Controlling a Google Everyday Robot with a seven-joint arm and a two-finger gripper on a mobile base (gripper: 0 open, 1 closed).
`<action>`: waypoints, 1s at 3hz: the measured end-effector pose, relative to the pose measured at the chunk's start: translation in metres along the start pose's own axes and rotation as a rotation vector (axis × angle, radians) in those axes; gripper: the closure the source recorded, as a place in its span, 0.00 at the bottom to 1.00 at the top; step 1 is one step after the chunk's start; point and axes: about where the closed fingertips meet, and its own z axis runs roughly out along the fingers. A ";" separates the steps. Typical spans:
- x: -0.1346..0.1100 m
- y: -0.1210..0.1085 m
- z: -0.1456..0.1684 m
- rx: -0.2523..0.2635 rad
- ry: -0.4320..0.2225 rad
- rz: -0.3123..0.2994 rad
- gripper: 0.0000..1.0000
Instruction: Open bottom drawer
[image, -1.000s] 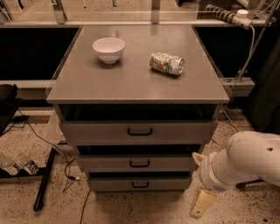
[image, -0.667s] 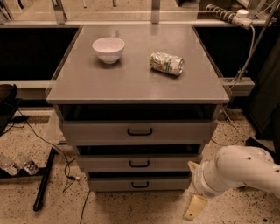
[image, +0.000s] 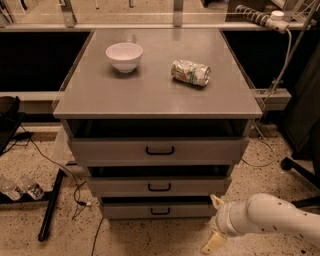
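Observation:
The bottom drawer (image: 125, 210) is the lowest and shortest grey front of the cabinet, with a small black bar handle (image: 160, 211) at its centre. Its front stands nearly flush, set back under the middle drawer. My gripper (image: 215, 223) is on the end of the white arm (image: 270, 224), low at the drawer's right end, right of the handle. Its beige fingers (image: 213, 243) are spread apart and hold nothing.
The middle drawer (image: 159, 186) and top drawer (image: 159, 149) jut out above. On the cabinet top (image: 155, 95) sit a white bowl (image: 124, 56) and a crushed can (image: 190, 72). A black bar (image: 51, 205) and cables lie on the floor at left, and a chair base (image: 300, 170) at right.
The arm has moved down; the gripper now sits at the bottom drawer's right end, with its upper finger showing.

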 end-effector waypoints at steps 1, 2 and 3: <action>0.017 -0.014 0.033 -0.010 -0.073 0.025 0.00; 0.017 -0.014 0.033 -0.010 -0.073 0.025 0.00; 0.018 -0.017 0.046 0.019 -0.049 -0.001 0.00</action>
